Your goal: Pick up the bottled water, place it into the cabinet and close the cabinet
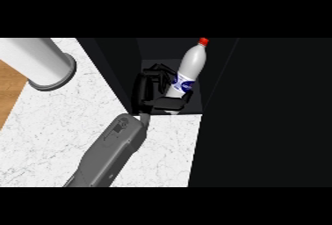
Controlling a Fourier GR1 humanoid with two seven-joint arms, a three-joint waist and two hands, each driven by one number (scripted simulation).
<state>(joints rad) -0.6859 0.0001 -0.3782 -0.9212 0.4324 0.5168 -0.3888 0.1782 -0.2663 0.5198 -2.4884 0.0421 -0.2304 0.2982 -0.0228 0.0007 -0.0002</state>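
The bottled water is white with a red cap and a blue label. It stands tilted, cap to the upper right, inside the dark open cabinet. My left hand reaches into the cabinet from the lower left. Its fingers curl round the bottle's lower part and its thumb lies across the front of the bottle, just above the base. My right hand does not show.
A wide black panel of the cabinet fills the right side. A tall white cylinder on a grey base stands on the white marble counter at the upper left. Wooden floor shows past the counter's left edge.
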